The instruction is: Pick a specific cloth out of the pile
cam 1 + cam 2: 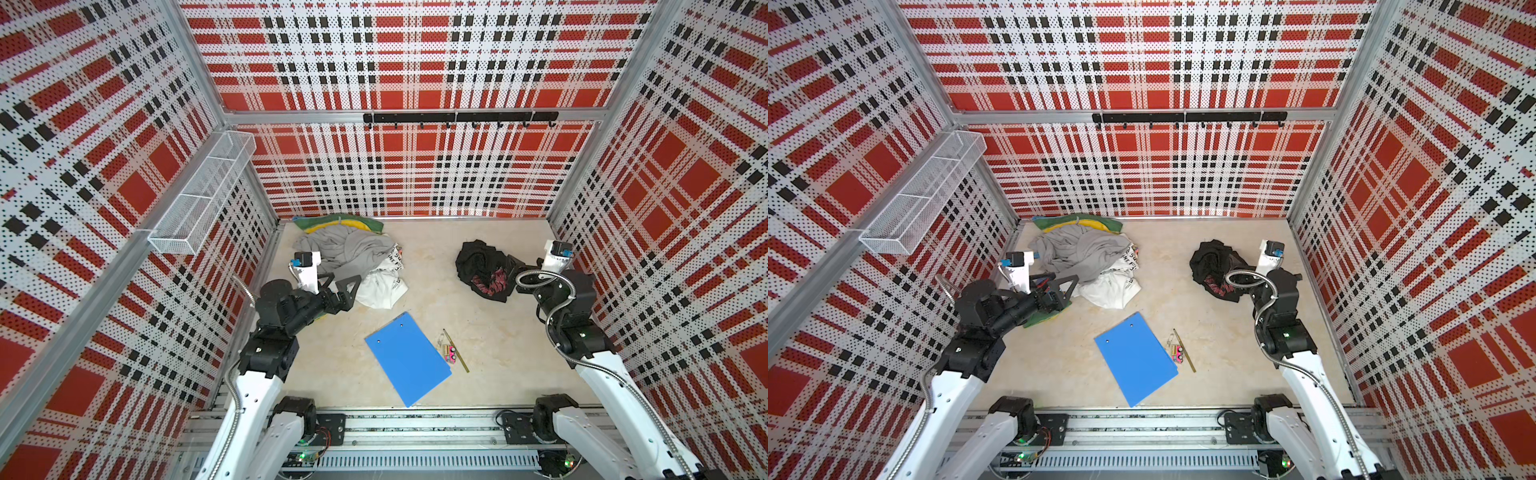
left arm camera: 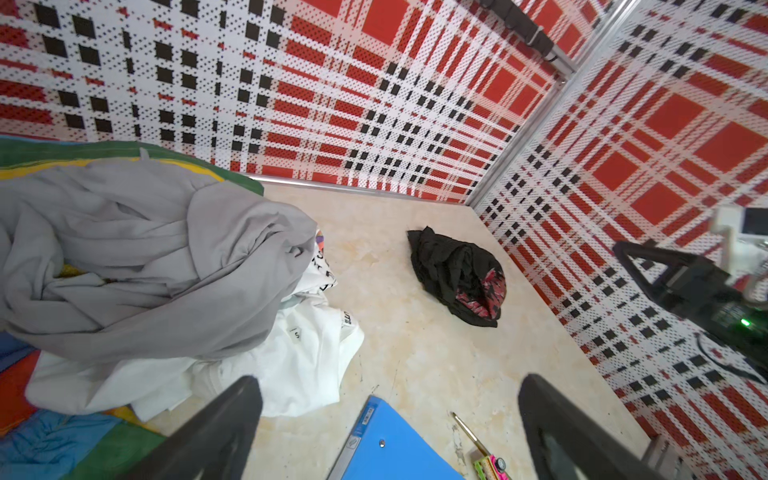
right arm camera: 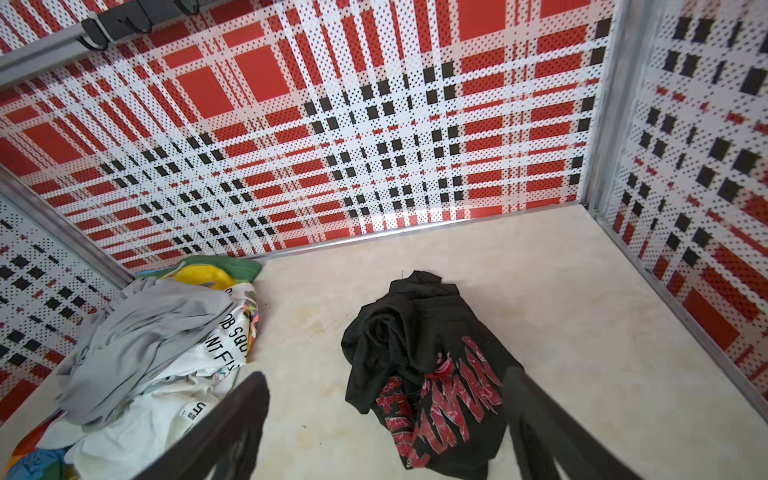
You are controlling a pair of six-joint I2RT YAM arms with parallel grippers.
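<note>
Both grippers show fingers apart, empty. We see the cloth (image 3: 415, 332) crumpled on the table (image 1: 440, 299), just ahead of our right gripper (image 3: 384, 378) and well apart from the pile (image 1: 353, 253); our left gripper (image 1: 338, 286) sits beside the pile, farther off.

Both top views hang high over the counter (image 1: 478, 332), looking steeply down, side by side, sharing everything. The left wrist view sits low behind the left pincer (image 2: 390, 382), the right behind the right pincer (image 3: 384, 374); both face the back wall (image 2: 332, 104), sharing the cloth (image 2: 457, 274) and the pile (image 2: 166, 257).
</note>
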